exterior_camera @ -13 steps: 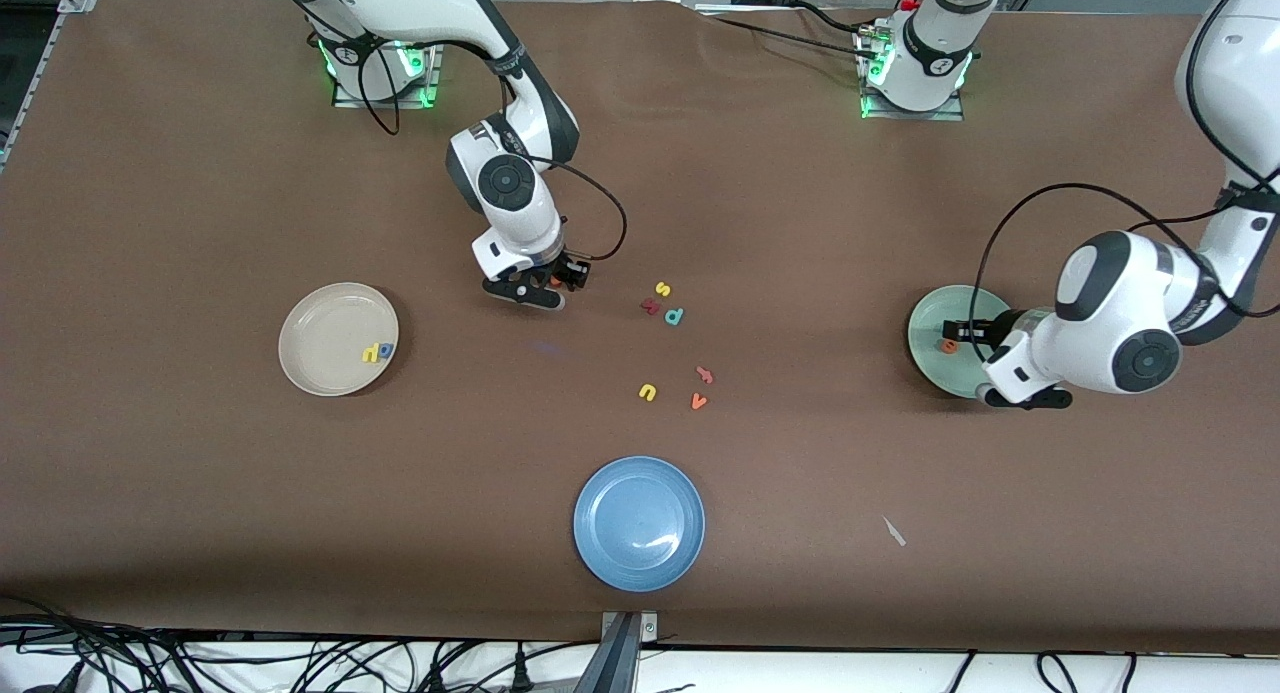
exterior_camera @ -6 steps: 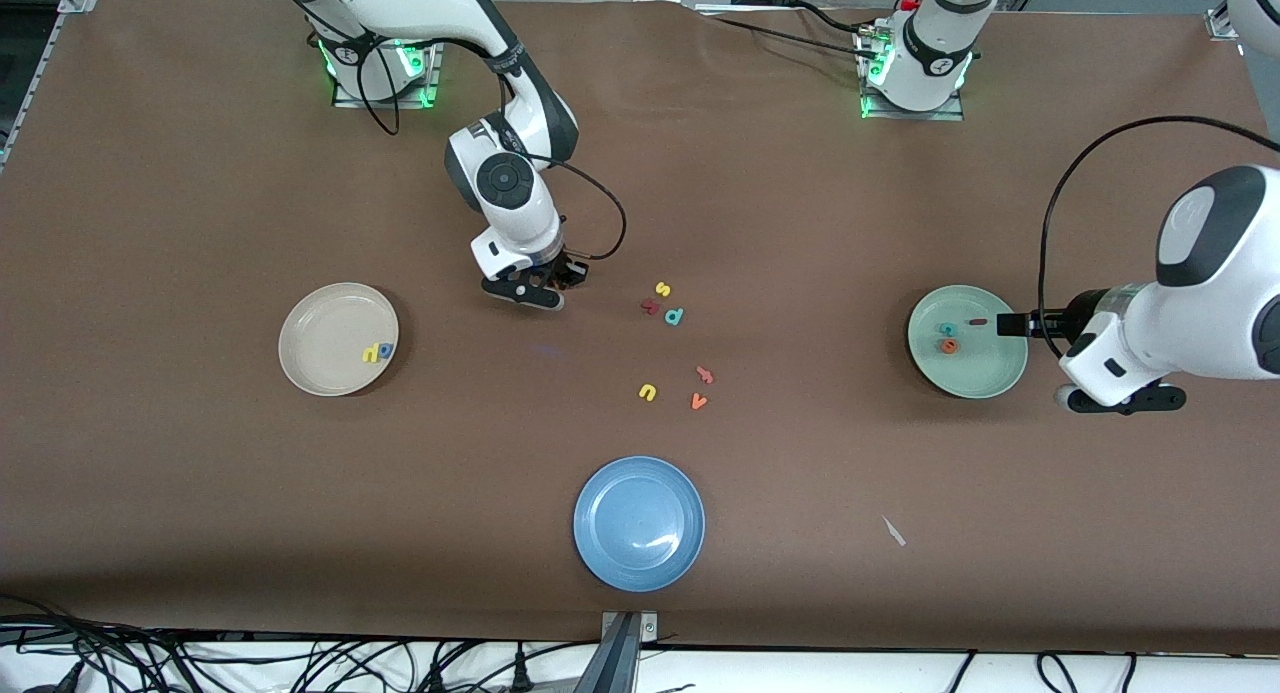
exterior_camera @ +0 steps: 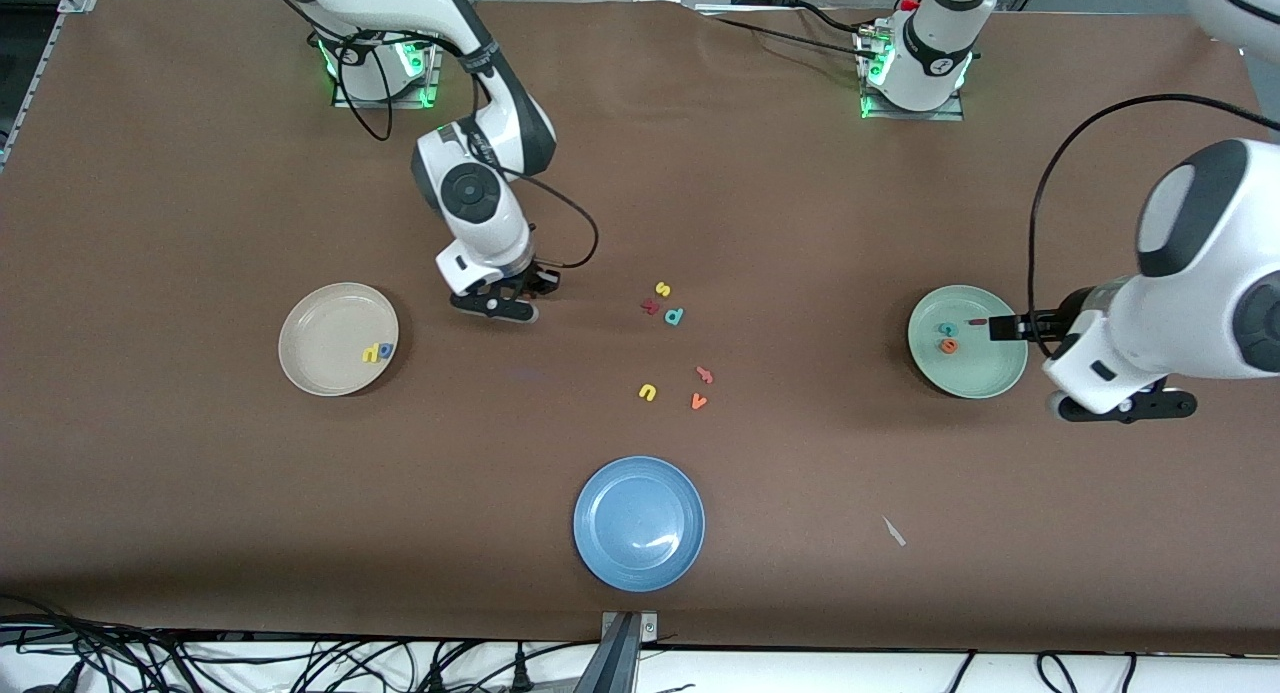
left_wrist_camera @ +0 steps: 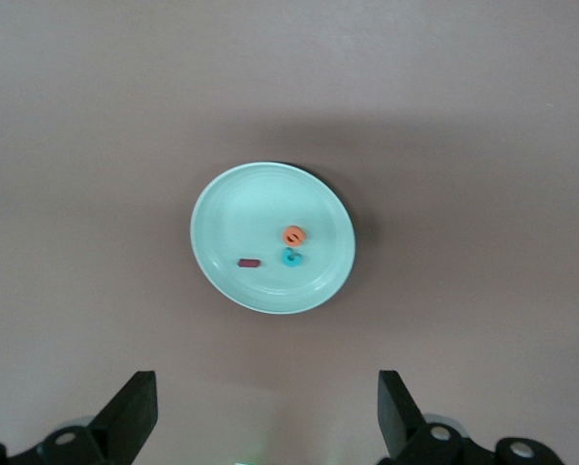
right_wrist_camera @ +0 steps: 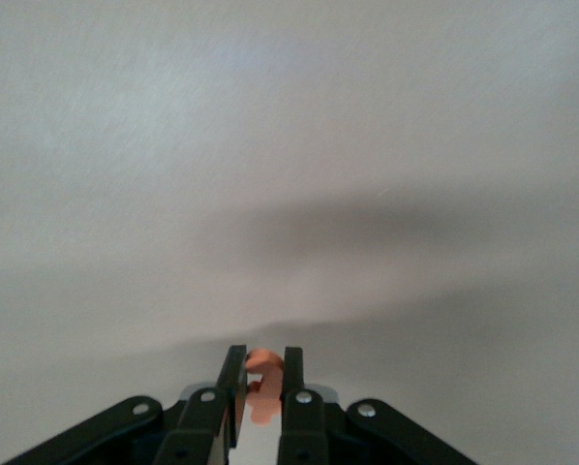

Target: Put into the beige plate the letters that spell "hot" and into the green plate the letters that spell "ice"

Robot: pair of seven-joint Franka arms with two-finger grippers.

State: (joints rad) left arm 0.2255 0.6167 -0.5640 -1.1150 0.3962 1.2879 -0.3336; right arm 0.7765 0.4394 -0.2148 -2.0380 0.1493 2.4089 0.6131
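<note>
Nearest the front camera: round shallow blue plate [exterior_camera: 638,523], nothing in it; a small pale scrap [exterior_camera: 894,532] lies on the brown table [exterior_camera: 200,493] toward the left arm's end. Farther up, loose letters on the table, six seen: yellow u [exterior_camera: 647,392], orange v [exterior_camera: 698,402], a reddish-orange letter [exterior_camera: 704,375] just above the v, then teal d/p [exterior_camera: 674,317], a dark red letter [exterior_camera: 650,307] close beside it, and yellow s [exterior_camera: 661,289]. Three plates total. Round cream-beige plate [exterior_camera: 338,339] toward the right arm's end holds two letters side by side, touching: yellow h [exterior_camera: 369,353] and blue ring-shaped o [exterior_camera: 385,351]. Round pale mint-green plate [exterior_camera: 966,341] toward the left arm's end holds three: orange e [exterior_camera: 949,346], teal c [exterior_camera: 945,328], dark red bar-like i [exterior_camera: 976,322], each apart from the others. Left gripper [left_wrist_camera: 265,412] is up over the table by the green plate's edge, fingers spread wide, nothing between them. Right gripper [right_wrist_camera: 261,383] is over bare table between the beige plate and the loose letters, fingers pinched tight on a small orange t [right_wrist_camera: 259,373].
</note>
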